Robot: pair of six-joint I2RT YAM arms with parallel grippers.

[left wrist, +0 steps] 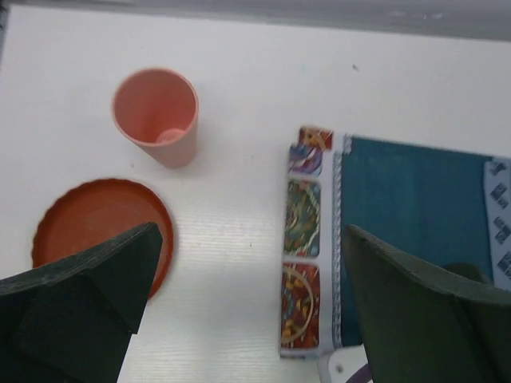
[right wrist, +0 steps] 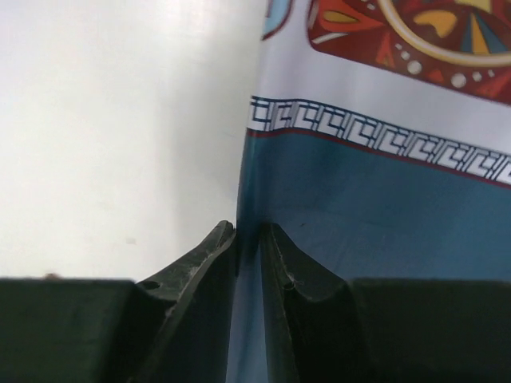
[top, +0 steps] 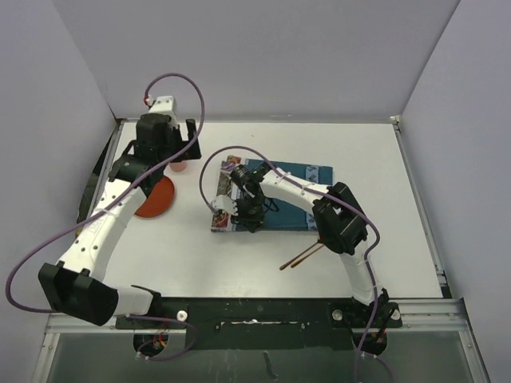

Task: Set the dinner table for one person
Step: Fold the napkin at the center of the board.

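Right jaws clenched on placemat (right wrist: pixel 359 199) edge, mid white surface (top: pixel 383 159) beneath both arms. Left jaws released above plate (left wrist: pixel 88 223), cup (left wrist: pixel 156 116). Risk: thin edge slips from pinch, mat bunches; elbow sweeps chopsticks (top: pixel 302 257).

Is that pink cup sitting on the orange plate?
No, the pink cup stands on the white table just beyond the orange plate, with a little bare tabletop showing between them.

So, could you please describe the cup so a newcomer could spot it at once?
Look at the white dinner table, left of the teal placemat. Just beyond the round orange-red plate stands a cup. It is the only upright, pale pink thing there.
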